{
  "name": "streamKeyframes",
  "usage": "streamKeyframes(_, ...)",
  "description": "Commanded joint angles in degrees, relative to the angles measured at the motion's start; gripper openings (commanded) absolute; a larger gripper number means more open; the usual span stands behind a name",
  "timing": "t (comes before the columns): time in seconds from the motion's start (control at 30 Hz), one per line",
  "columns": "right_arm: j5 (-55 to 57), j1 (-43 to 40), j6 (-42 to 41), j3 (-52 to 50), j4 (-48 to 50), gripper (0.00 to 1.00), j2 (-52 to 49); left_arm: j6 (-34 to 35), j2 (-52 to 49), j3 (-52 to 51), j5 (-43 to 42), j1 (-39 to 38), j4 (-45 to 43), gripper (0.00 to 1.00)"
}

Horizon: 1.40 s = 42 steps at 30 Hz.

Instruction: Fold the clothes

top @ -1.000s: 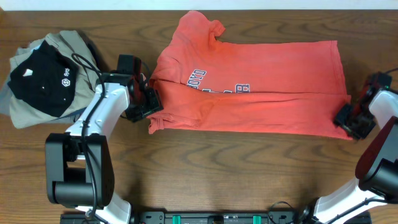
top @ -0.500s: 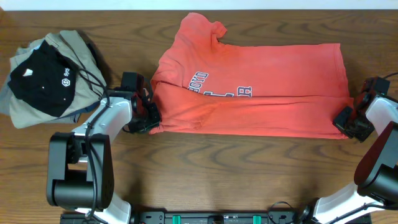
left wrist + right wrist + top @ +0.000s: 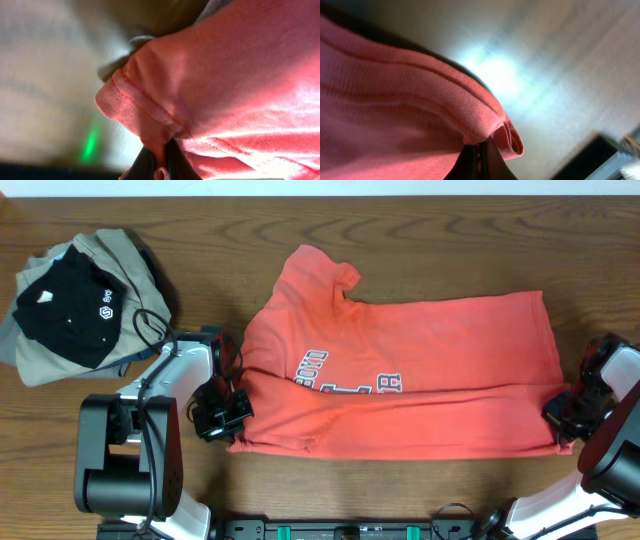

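Observation:
The coral-red T-shirt (image 3: 420,380) with white lettering lies folded lengthwise across the table's middle, collar to the left. My left gripper (image 3: 228,420) is shut on its near left corner, and in the left wrist view the hem (image 3: 150,110) bunches between the dark fingers (image 3: 145,165). My right gripper (image 3: 562,420) is shut on the near right corner, with the folded hem (image 3: 500,130) pinched in the jaws. Both held corners are lifted slightly off the wood.
A pile of other clothes sits at the back left: a black piece with a white logo (image 3: 65,305) on top of a khaki-grey piece (image 3: 115,255). The wooden table (image 3: 400,490) runs bare along the front edge.
Both grippers have shut on the shirt's near corners and pulled them toward the table's front. The whole shirt has slid forward with them.

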<state>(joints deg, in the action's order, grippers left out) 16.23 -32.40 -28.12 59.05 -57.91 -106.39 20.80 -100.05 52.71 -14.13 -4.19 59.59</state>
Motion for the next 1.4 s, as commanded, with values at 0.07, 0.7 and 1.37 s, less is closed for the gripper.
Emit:
streamKeyframes(0.07, 1.20, -0.90, -2.01, -0.50, -0.39, 0.01, 1.18, 0.55, 6.16, -0.11, 3.50, 0.42, 1.70, 0.06)
streamKeyframes(0.7, -32.11, 1.38, 19.61, 10.49, 8.26, 0.72, 18.82, -12.26, 9.51, 12.63, 1.31, 0.35, -35.26, 0.98)
streamKeyframes(1.37, -30.77, 10.45, 22.01, 10.47, 7.93, 0.72, 18.73, -16.04, -25.07, 34.69, -7.52, -4.42, -46.12, 0.89)
